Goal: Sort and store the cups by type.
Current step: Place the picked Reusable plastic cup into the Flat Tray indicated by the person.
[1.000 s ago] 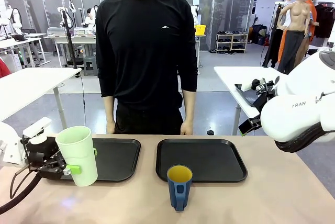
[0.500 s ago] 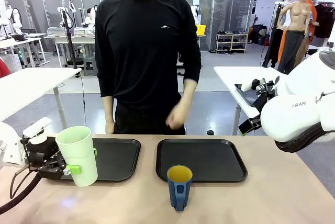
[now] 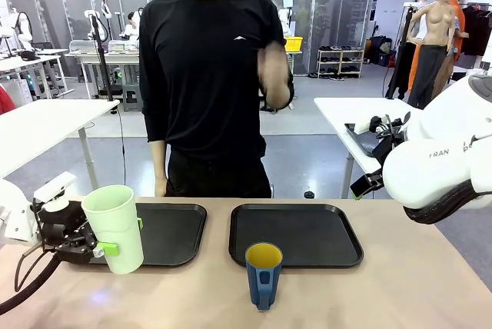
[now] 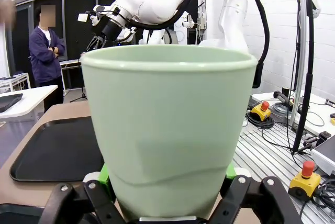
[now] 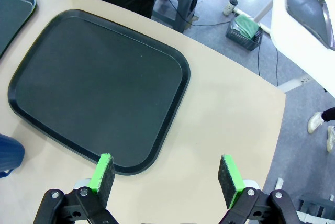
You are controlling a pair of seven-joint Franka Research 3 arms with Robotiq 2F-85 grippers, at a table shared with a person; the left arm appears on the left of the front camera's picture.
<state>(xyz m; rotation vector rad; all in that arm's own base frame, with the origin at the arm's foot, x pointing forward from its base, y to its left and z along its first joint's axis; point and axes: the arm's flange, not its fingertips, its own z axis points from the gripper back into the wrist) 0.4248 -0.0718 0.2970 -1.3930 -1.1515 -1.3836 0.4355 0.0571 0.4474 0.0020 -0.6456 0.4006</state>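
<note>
Left jaws clamped on the tall pale mint-green handleless tumbler [image 3: 114, 227], near-left corner of the worktop [image 3: 400, 290], by the left black tray [image 3: 173, 233]. Right jaws open, nothing between, over the worktop's right side beside the right black tray [image 5: 99, 88]. Short dark blue mug with yellow inside [image 3: 263, 275] upright at near edge, centre.

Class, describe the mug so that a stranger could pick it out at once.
On the table, find the right-hand black tray. Just in front of its near edge stands the mug: short, dark blue, yellow inside, with a handle, unlike the tall pale green tumbler.
</note>
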